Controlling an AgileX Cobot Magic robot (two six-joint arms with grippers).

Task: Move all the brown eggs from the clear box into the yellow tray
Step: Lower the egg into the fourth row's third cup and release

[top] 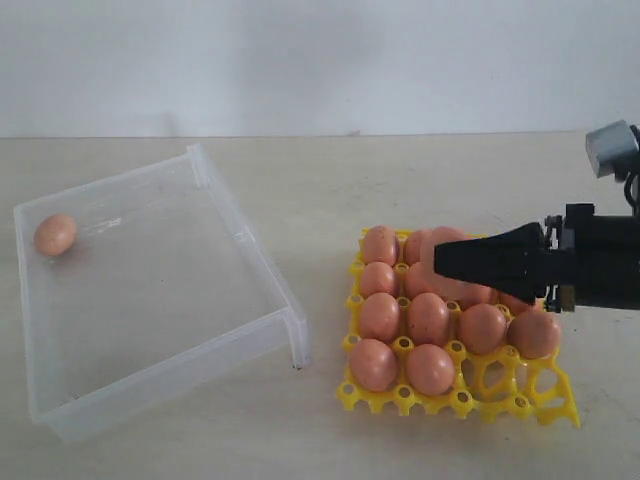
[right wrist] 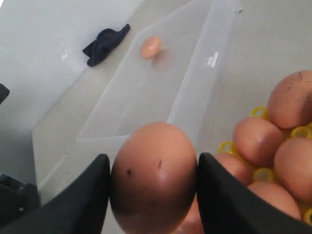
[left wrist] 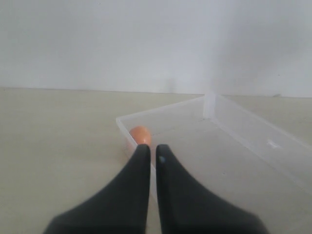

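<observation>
Yellow plastic shows bare only at the near right corner of the yellow tray (top: 402,398) in the exterior view; the empty cells (top: 545,385) there lie nearer the camera than the right gripper (top: 440,262), which carries a held egg (top: 448,240) above the filled rows; a lone egg (top: 55,234) sits in the far left corner of the clear box (top: 250,240), on the left arm's side.

Left wrist view: the left gripper (left wrist: 152,148) has its fingers almost together on nothing; the lone egg (left wrist: 140,134) lies straight beyond its tips, inside the clear box (left wrist: 253,131).

Right wrist view: the right gripper (right wrist: 153,160) presses both flanks of the held egg (right wrist: 153,178), whose long axis seems to run along the fingers; the tray's eggs (right wrist: 256,139) lie just beside it.
</observation>
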